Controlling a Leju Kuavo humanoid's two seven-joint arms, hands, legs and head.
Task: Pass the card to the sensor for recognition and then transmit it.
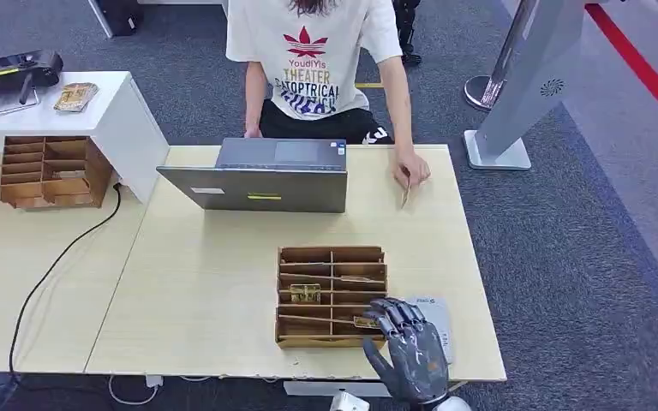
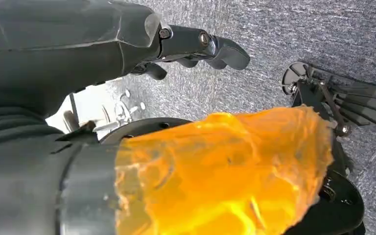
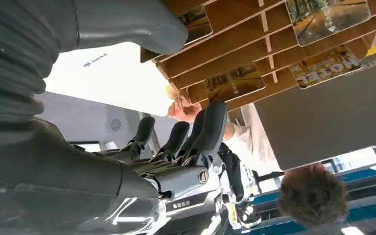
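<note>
A: Where is the right hand (image 1: 409,349)?
B: At the near edge of the table (image 1: 206,291), by the near right corner of the wooden rack (image 1: 331,296). Its fingers (image 3: 206,128) are apart and reach toward the rack's near right slot. It grips nothing I can make out.

A: And the card (image 1: 365,323)?
B: A card sits in that near right slot, just at the fingertips. I cannot tell whether they touch it. Another card (image 1: 305,294) lies in a slot on the rack's left side, about mid-depth.

A: The sensor?
B: A flat grey pad (image 1: 439,321) lies on the table just right of the rack, partly under the hand.

A: The left hand (image 2: 196,46)?
B: In the left wrist view it hangs over grey carpet (image 2: 284,29), fingers curled loosely, nothing in them.

A: Anyone else?
B: A person (image 1: 317,60) sits at the far edge behind a laptop (image 1: 257,175). One hand (image 1: 411,167) rests on the far right part of the table, pinching a thin card (image 1: 405,197). A second rack (image 1: 47,171) stands on the adjoining table to the left.
</note>
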